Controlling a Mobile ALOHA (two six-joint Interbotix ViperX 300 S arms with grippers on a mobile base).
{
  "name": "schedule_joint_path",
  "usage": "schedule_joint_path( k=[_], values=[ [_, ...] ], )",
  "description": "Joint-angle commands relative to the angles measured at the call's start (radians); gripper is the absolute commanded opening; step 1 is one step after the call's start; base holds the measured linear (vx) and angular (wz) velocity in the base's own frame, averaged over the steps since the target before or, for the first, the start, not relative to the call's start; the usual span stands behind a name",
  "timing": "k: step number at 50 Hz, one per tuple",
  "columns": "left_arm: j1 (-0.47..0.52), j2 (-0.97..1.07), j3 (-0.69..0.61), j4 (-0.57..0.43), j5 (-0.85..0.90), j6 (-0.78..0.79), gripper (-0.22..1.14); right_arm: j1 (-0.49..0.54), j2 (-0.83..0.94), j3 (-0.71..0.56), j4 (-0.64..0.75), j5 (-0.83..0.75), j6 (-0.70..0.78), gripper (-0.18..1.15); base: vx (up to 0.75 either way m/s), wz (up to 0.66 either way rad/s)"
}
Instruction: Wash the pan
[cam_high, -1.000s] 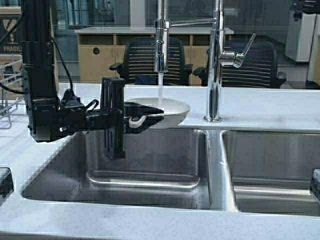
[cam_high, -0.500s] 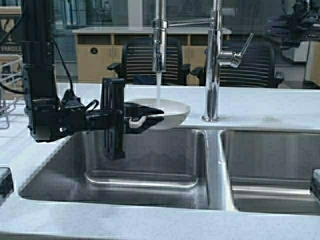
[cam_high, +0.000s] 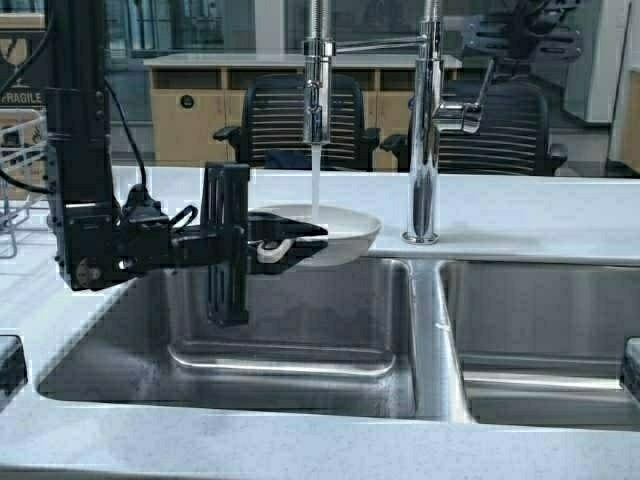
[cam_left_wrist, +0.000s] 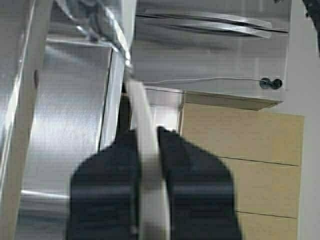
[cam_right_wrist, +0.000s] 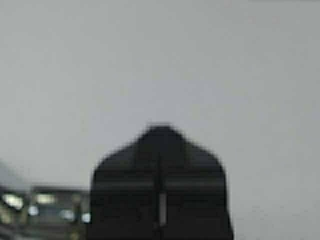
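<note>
the left end effector (cam_high: 290, 243) is clenched on the stubby handle of the shallow round cream-white frying pan (cam_high: 335, 229), which extends rightward from it, level, under the chrome faucet's water stream (cam_high: 314, 183); the right end effector (cam_right_wrist: 160, 207), fingers together, is at the upper right of the high view.

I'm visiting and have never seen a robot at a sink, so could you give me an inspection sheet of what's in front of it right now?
Surface: pale speckled counter around a steel double sink.
Job's things: cream pan held level over the left basin, under the faucet; water stream falls into it.
Clutter: wire dish rack at the far left.
Claws: left claw shut on the pan's handle; right claw shut, holding nothing, at the upper right of the high view.
Cables: black cable runs along the left arm.
Surroundings: two black office chairs and wooden cabinets behind the counter.
</note>
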Motion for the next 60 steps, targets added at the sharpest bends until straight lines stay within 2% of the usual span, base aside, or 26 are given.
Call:
schedule_joint_path(
  k=[1, 13, 21, 28, 35, 42, 46, 52, 56, 60],
  values=[
    [-0.002, -0.014, -0.015, 0.0, -0.031, 0.018, 0.03, 0.048, -0.034, -0.046, -0.003, 0.023, -0.005, 0.05, 0.0, 0.0],
    [-0.002, 0.032, -0.063, 0.0, -0.118, 0.051, 0.03, 0.034, -0.103, -0.029, -0.006, 0.035, -0.035, 0.05, 0.0, 0.0],
    [-0.002, 0.072, -0.114, 0.0, -0.144, 0.175, 0.03, -0.025, -0.224, 0.035, -0.006, 0.023, -0.038, 0.05, 0.0, 0.0],
    [-0.002, 0.061, -0.107, -0.043, -0.133, 0.296, 0.03, -0.066, -0.356, 0.149, -0.006, 0.017, -0.035, 0.05, 0.0, 0.0],
    [-0.002, 0.015, -0.044, -0.155, -0.069, 0.288, 0.03, -0.075, -0.477, 0.29, -0.002, -0.031, -0.031, 0.05, 0.0, 0.0],
    [-0.002, -0.064, 0.038, -0.198, 0.101, 0.238, 0.03, -0.075, -0.575, 0.439, 0.015, -0.077, -0.003, 0.05, 0.0, 0.0],
    [-0.002, -0.1, 0.069, -0.183, 0.169, 0.186, 0.03, -0.075, -0.615, 0.509, 0.031, -0.087, 0.023, 0.05, 0.0, 0.0],
    [-0.002, -0.091, 0.072, -0.098, 0.152, 0.087, 0.03, -0.067, -0.675, 0.604, 0.049, -0.091, 0.049, 0.05, 0.0, 0.0],
    [-0.002, -0.054, 0.046, -0.032, 0.074, 0.051, 0.03, -0.054, -0.715, 0.661, 0.051, -0.092, 0.058, 0.05, 0.0, 0.0],
    [-0.003, 0.002, 0.009, 0.011, -0.077, 0.057, 0.03, -0.044, -0.759, 0.712, 0.051, -0.094, 0.057, 0.05, 0.0, 0.0]
  ],
)
